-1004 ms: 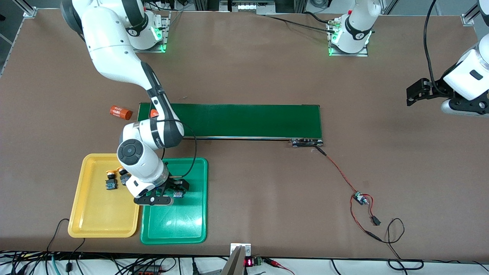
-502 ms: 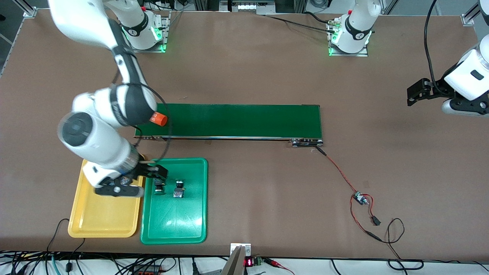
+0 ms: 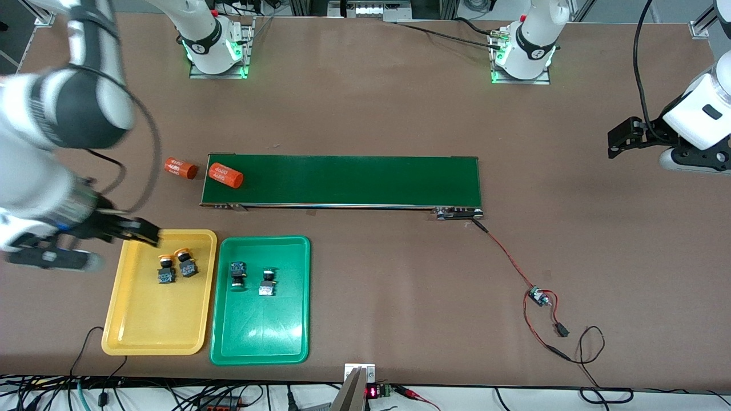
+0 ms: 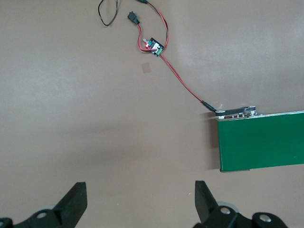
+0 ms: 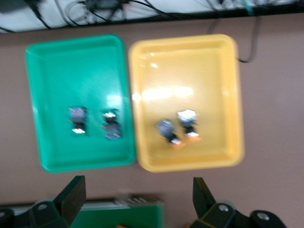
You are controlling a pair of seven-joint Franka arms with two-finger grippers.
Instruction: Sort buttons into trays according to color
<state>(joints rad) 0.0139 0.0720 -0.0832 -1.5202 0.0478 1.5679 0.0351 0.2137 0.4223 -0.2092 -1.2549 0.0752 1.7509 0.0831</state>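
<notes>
Two yellow-capped buttons lie side by side in the yellow tray. Two green-capped buttons lie in the green tray beside it. My right gripper hangs open and empty over the yellow tray's corner toward the right arm's end. The right wrist view looks down on the green tray, the yellow tray and all the buttons past the right gripper. My left gripper waits open and empty over bare table at the left arm's end.
A long dark-green conveyor belt lies farther from the camera than the trays. One orange cylinder lies on its end, another on the table beside it. A small wired board trails from the belt's other end.
The right arm has swung up and away from the green tray, across the yellow tray toward its own end of the table, uncovering all the buttons. The left arm has not moved.
</notes>
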